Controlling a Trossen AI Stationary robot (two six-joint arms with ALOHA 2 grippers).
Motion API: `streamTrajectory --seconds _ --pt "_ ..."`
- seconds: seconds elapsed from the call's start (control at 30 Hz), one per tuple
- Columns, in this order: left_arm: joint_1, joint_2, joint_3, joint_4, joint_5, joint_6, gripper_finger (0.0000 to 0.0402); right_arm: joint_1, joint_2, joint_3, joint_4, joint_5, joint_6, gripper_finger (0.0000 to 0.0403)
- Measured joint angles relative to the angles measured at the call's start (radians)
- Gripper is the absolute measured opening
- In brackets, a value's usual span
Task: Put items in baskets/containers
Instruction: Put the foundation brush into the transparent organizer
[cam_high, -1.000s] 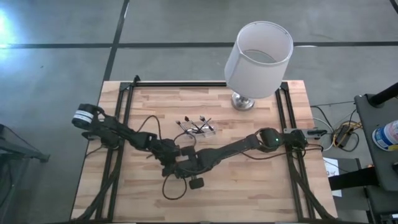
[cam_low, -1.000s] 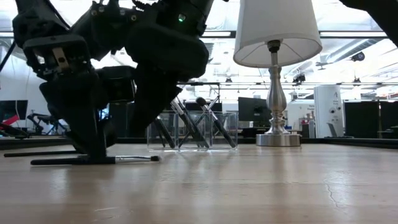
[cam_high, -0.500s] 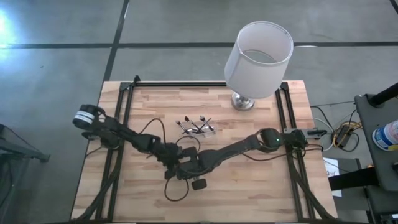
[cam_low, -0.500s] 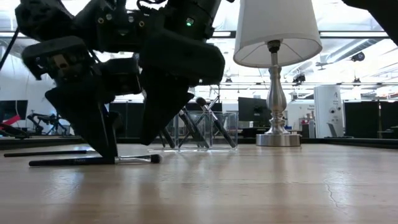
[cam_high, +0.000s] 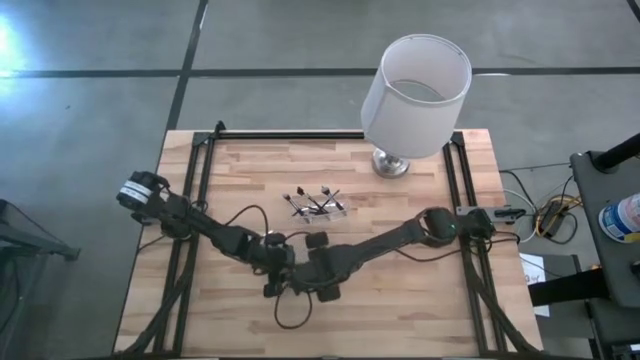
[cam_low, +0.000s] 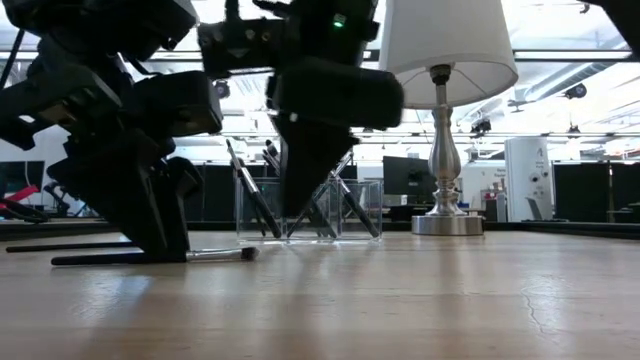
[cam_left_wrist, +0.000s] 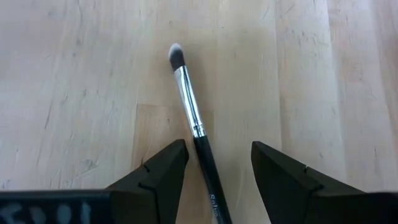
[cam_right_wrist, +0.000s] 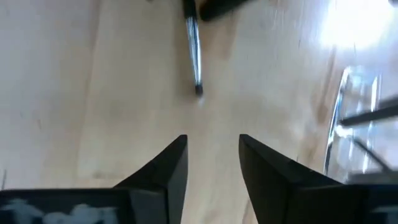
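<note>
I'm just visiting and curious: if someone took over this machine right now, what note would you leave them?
Left hand: open, low over one brush lying flat on the table, straddling its handle, not gripping it.
Right hand: open, empty, close beside the left, near the table's front middle.
Clear tray: mid-table, in front of the lamp, with several brushes already leaning in it.
Left to do: grip the loose brush and put it in the tray.

Left gripper (cam_left_wrist: 214, 165) and right gripper (cam_right_wrist: 211, 158) hang low, side by side, fingers parted on both; seen from above, the left arm reaches in from nine o'clock, the right from three
</note>
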Motion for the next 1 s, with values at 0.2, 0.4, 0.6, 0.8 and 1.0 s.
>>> streamTrajectory --seconds 0.2,0.4,0.6,0.8,1.0 --pt "-0.028 0.000 -0.001 -0.009 -0.049 0.056 0.0176 0.078 -0.001 -0.007 -0.052 -0.001 0.097 0.0143" --pt "-0.049 0.001 -0.002 -0.019 -0.120 0.085 0.0120 0.148 -0.003 -0.007 -0.094 0.054 0.218 0.0135" --pt "-0.056 0.038 -0.003 -0.016 -0.144 0.090 0.0079 0.180 -0.003 -0.007 -0.133 0.101 0.310 0.0124" --pt "-0.066 0.132 -0.003 -0.007 -0.157 0.127 0.0046 0.181 -0.003 -0.007 -0.141 0.105 0.333 0.0116" --pt "-0.068 0.116 -0.004 0.017 -0.178 0.183 0.0011 0.181 -0.003 -0.007 -0.142 0.104 0.388 0.0105"
